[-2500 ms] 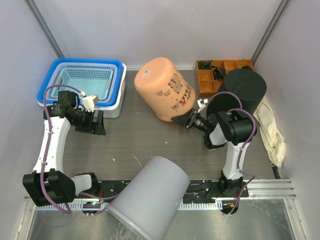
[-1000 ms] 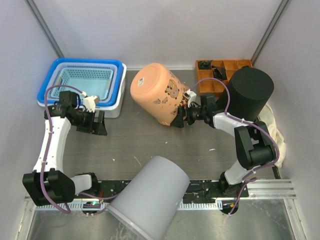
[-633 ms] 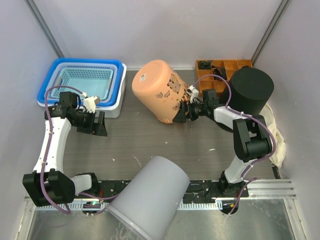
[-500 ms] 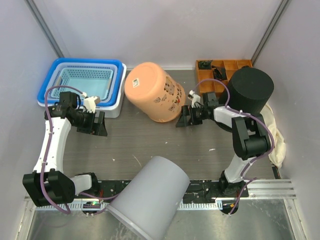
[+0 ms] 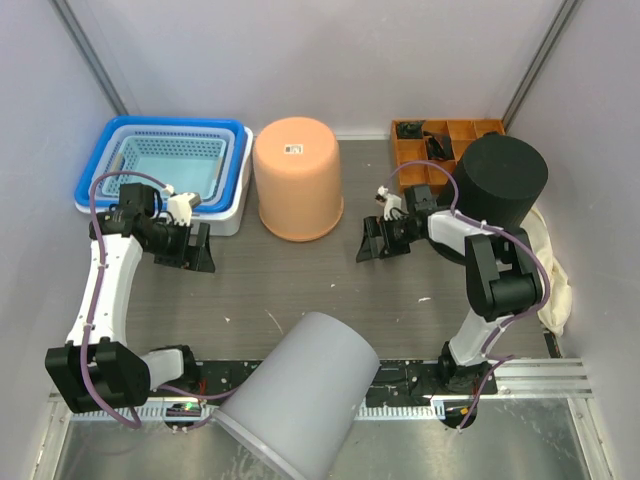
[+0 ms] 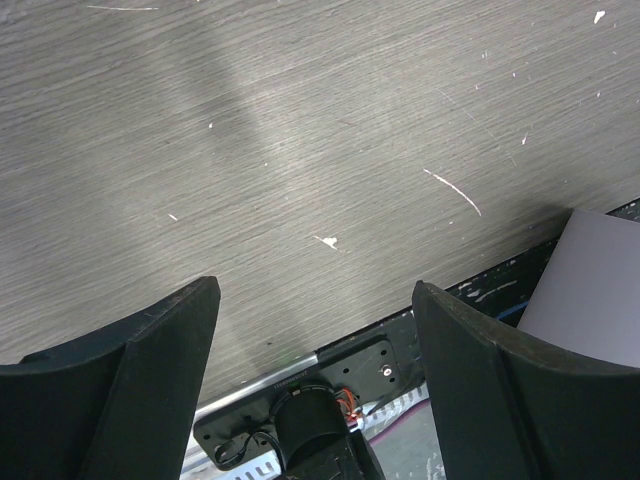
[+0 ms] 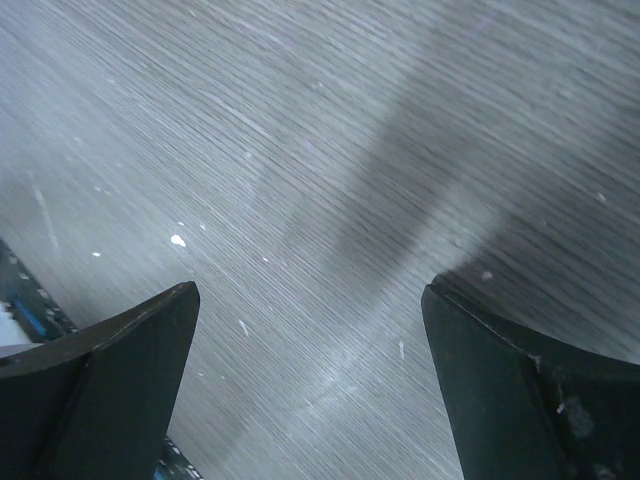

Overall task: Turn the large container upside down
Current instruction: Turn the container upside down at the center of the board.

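The large orange container point(image 5: 296, 178) stands upside down on the table at the back centre, its flat base with a white label facing up. My right gripper point(image 5: 377, 239) is open and empty, a little to the right of the container and apart from it. Its wrist view point(image 7: 310, 330) shows only bare tabletop between the jaws. My left gripper point(image 5: 197, 246) is open and empty at the left, in front of the blue baskets. Its wrist view point(image 6: 315, 340) shows bare tabletop.
Stacked blue and white baskets point(image 5: 232, 165) stand at the back left. An orange parts tray point(image 5: 412, 165) and a black cylinder point(image 5: 498, 180) stand at the back right, with a cream cloth point(image 5: 546, 265) beside them. A grey bucket point(image 5: 300, 392) lies at the near edge.
The orange container, tilted on its side against my right gripper, was let go and tipped over onto its rim, base up. My right gripper drew back a little. The left arm has not moved.
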Controlling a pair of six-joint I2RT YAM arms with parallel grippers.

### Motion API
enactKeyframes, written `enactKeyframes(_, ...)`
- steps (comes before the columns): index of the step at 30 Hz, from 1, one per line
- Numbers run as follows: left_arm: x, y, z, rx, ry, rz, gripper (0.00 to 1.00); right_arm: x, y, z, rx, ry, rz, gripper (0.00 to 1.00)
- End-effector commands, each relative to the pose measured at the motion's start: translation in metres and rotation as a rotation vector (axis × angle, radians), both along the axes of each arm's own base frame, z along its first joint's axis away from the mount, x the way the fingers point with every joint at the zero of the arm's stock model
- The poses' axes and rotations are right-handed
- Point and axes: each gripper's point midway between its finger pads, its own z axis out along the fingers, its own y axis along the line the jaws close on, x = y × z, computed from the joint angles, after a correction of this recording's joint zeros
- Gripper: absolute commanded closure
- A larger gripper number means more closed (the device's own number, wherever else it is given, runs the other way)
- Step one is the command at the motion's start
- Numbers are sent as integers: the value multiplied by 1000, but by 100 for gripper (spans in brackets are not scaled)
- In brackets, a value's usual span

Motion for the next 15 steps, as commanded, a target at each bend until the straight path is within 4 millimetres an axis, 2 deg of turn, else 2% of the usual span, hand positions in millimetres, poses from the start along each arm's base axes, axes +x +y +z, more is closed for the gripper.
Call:
enactKeyframes(1,6,-5,4,-19,-43,-20,20,-10,-21,4,-156,-59,30,0)
enactKeyframes(4,6,-5,3,-19,-43,-19,20,11,-24,48,-245,-248,89,0)
enactKeyframes(7,8,-5,5,-27,-42,-18,20,23,-20,113,-280,-465,199,0)
enactKeyframes(9,9,-9,5,-47,-33,-26,20,23,-17,158,-312,-586,273,0)
enactKeyframes(12,7,-16,5,-91,-5,-44,20,19,5,221,-429,-827,404,0)
enactKeyframes(14,6,-19,9,-107,-9,-48,17,6,33,250,-458,-932,515,0)
enactKeyframes(15,7,-17,11,-99,-24,-41,11,3,48,261,-447,-960,542,0)
